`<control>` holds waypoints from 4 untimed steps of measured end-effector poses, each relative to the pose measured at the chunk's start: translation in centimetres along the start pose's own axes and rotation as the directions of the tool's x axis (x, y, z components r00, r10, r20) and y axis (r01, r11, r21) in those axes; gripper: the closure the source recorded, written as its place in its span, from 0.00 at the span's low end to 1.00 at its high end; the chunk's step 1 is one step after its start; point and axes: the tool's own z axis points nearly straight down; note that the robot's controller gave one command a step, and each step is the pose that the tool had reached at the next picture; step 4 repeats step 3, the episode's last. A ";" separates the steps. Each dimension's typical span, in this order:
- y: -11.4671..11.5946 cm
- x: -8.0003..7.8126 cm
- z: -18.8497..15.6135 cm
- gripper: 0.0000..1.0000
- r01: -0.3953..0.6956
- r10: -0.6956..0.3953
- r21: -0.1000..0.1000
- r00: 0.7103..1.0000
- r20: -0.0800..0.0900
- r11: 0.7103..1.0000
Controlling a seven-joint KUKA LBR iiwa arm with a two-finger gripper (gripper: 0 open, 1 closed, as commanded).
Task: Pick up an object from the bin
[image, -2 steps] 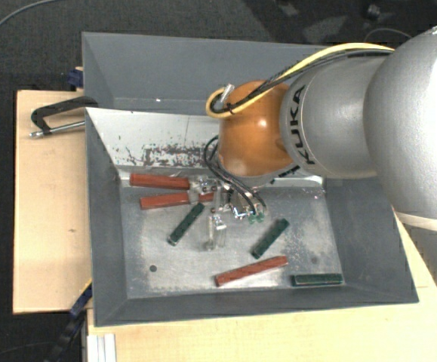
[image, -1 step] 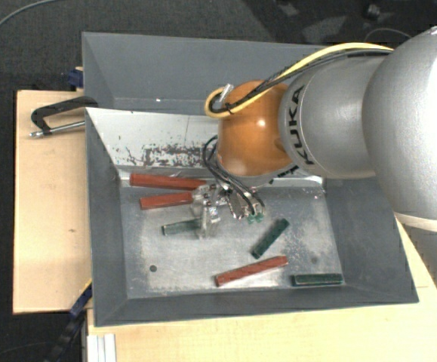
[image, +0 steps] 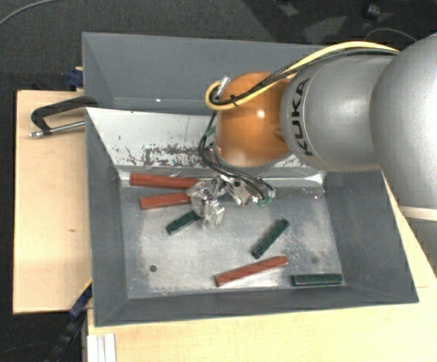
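The silver arm [image: 369,104] comes in from the right and covers the far right part of the grey bin [image: 103,232]. Its orange cover [image: 248,127] hangs over the far wall. Below that cover the gripper [image: 207,206] is down at the bin floor, left of centre; whether it is apart or together cannot be told.

A short dark green bar [image: 179,222] lies tilted just to the gripper's near left, and its right end meets the gripper's metal tip. Two red-brown bars, a far one [image: 160,179] and a nearer one [image: 164,200], lie to the gripper's left, their right ends close to it.

Well apart, towards the near right, lie:
- a slanted green bar [image: 269,237]
- a long red-brown bar [image: 250,271]
- a dark green bar [image: 317,280] by the near wall
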 end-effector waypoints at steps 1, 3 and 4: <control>3.3 -0.8 -19.8 1.00 0.021 -0.021 0.004 1.000 0.008 1.000; 8.2 1.9 -15.3 1.00 0.156 -0.156 0.001 0.988 0.001 0.988; 8.2 1.9 -15.3 1.00 0.156 -0.156 0.001 0.988 0.001 0.988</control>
